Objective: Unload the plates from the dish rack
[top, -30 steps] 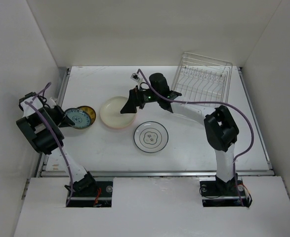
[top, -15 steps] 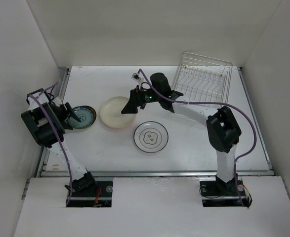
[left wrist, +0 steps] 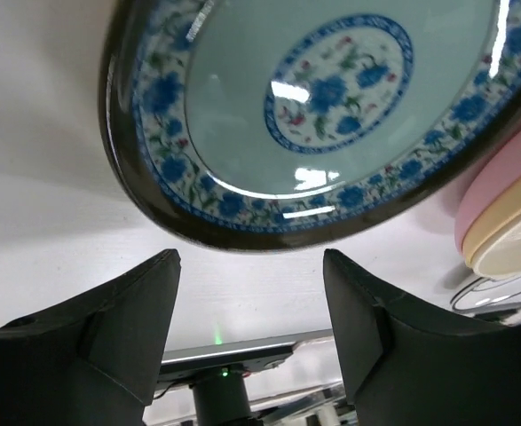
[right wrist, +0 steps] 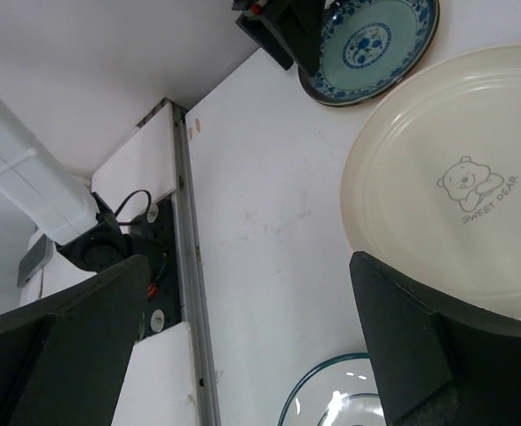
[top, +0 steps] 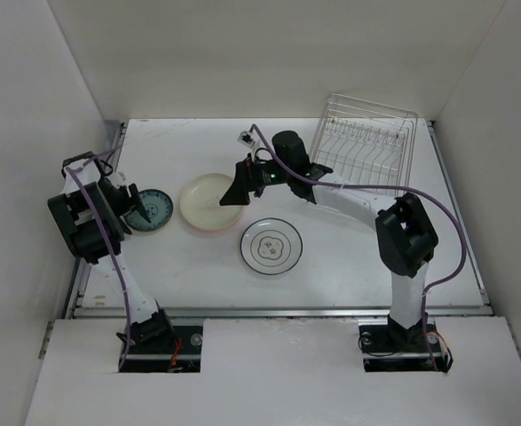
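The silver wire dish rack [top: 367,140] stands at the back right, and I see no plates in its slots. A teal plate [top: 152,211] with blue flowers [left wrist: 322,106] lies flat at the left. My left gripper [top: 134,213] [left wrist: 251,262] is open just at its near rim, touching nothing. A cream plate [top: 210,199] with a bear print [right wrist: 455,186] rests on a pink plate [left wrist: 500,182]. My right gripper [top: 236,192] [right wrist: 247,266] hovers open at the cream plate's right edge, empty. A white plate with a dark green rim [top: 272,245] [right wrist: 349,404] lies nearer the front.
White walls close in the table on three sides. A metal rail [right wrist: 187,266] runs along the left edge of the table. The left arm's body [top: 82,226] leans over that rail. The right arm reaches across the middle from its base [top: 402,333].
The left gripper has opened and let go of the teal plate, which now lies flat, and the arm has edged right. The right arm has barely moved.
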`<state>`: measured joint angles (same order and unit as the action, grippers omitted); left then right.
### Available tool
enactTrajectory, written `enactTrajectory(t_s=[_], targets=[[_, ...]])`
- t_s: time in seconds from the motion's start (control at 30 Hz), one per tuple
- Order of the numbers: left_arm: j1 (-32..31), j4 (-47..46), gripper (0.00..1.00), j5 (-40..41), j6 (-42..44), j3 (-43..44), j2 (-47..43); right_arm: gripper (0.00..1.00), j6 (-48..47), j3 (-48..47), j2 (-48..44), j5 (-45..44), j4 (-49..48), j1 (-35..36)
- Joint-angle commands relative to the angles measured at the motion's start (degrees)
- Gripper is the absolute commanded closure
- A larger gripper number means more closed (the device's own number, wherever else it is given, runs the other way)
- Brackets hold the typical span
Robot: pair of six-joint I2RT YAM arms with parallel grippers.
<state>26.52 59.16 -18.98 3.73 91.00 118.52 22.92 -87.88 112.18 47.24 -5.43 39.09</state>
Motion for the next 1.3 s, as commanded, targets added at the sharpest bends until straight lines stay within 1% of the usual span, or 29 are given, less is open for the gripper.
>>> enactTrajectory(t_s=[0.0, 0.1, 0.13, 0.2, 0.23, 0.27, 0.3, 0.33, 0.37, 0.4, 0.43, 0.47, 0.5, 0.53, 0.57, 0.6, 0.63, 0.67, 0.7, 0.77, 0.83, 1.0, 1.27], targets=[[-0.3, 2.7, 0.37, 3.7, 1.2, 2.1, -7.0, 0.00, -2.0, 0.7, -4.2, -1.7, 0.9, -0.1], [-0.3, 1.7, 0.37, 5.9, 1.2, -0.4, -13.3, 0.00, -3.5, 1.3, -7.2, -6.4, 5.3, -0.7], [-0.3, 0.9, 0.37, 6.7, 1.2, -2.3, -17.5, 0.00, -4.0, 1.8, -8.5, -10.1, 6.4, -2.1], [-0.3, -1.2, 0.34, 8.3, 1.2, -4.0, -22.0, 0.00, -4.0, 4.1, -12.9, -14.6, 10.0, -4.2], [-0.3, -1.9, 0.32, 10.2, 1.2, -4.9, -24.1, 0.00, -4.0, 4.7, -14.6, -22.8, 12.2, -6.5], [-0.3, -3.1, 0.28, 11.6, 1.8, -6.3, -28.1, 0.00, -4.0, 5.3, -16.2, -29.2, 15.1, -7.6], [-0.3, -3.6, 0.25, 12.9, 1.8, -6.9, -29.8, 0.00, -2.3, 5.3, -19.2, -37.4, 22.1, -8.4], [-0.3, -3.6, 0.23, 15.9, 1.8, -7.4, -31.4, 0.00, -0.9, 5.3, -20.7, -46.5, 25.6, -9.2], [-0.3, -4.1, 0.20, 17.3, 1.8, -8.2, -33.8, 0.00, 0.6, 5.3, -21.8, -62.8, 28.8, -10.6], [-0.3, -4.1, 0.18, 18.6, 1.8, -8.2, -34.7, 0.00, 1.8, 5.3, -24.1, -69.2, 31.4, -11.3], [-0.3, -4.1, 0.13, 19.7, 1.0, -8.2, -35.4, 0.00, 2.7, 6.0, -25.3, -74.4, 35.5, -12.0], [-0.3, -4.1, 0.13, 22.4, 0.4, -8.7, -36.1, 0.00, 3.5, 6.6, -26.6, -78.5, 37.1, -12.5], [-0.3, -4.1, 0.13, 23.8, -0.5, -8.7, -37.2, 0.00, 4.1, 7.6, -27.8, -86.1, 38.6, -13.1], [0.2, -4.1, 0.12, 25.4, -1.5, -8.7, -37.9, 0.00, 5.2, 8.2, -30.3, -90.0, 41.4, -13.1], [0.2, -4.1, 0.11, 28.6, -4.0, -8.7, -38.6, 0.00, 8.3, 8.9, -31.7, -93.8, 42.7, -13.1], [0.2, -4.7, 0.11, 30.2, -5.0, -9.3, -40.4, 0.00, 10.2, 9.6, -33.2, -100.6, 43.7, -13.1], [0.2, -5.8, 0.11, 31.5, -5.8, -10.2, -41.5, 0.00, 12.5, 11.4, -36.2, -103.7, 44.8, -13.1], [0.2, -6.6, 0.09, 32.8, -6.4, -10.8, -42.7, 0.00, 16.8, 12.2, -37.8, -106.4, 46.3, -13.1], [0.2, -7.5, 0.08, 35.0, -6.4, -11.5, -43.9, 0.00, 17.9, 13.1, -39.3, -109.7, 46.3, -13.1], [0.2, -9.8, 0.04, 37.1, -7.0, -13.6, -47.7, 0.00, 18.5, 14.4, -42.8, -110.3, 46.3, -13.1], [0.2, -11.0, 0.00, 38.4, -7.5, -15.1, -50.9, 0.00, 18.5, 15.0, -44.3, -110.3, 46.3, -13.1], [0.2, -12.3, 0.00, 38.4, -7.5, -16.9, -54.3, 0.00, 19.0, 15.0, -46.6, -110.3, 48.0, -13.1], [0.2, -12.3, 0.00, 39.0, -6.5, -18.1, -54.9, 0.00, 19.0, 15.0, -48.8, -109.7, 48.6, -13.1]])
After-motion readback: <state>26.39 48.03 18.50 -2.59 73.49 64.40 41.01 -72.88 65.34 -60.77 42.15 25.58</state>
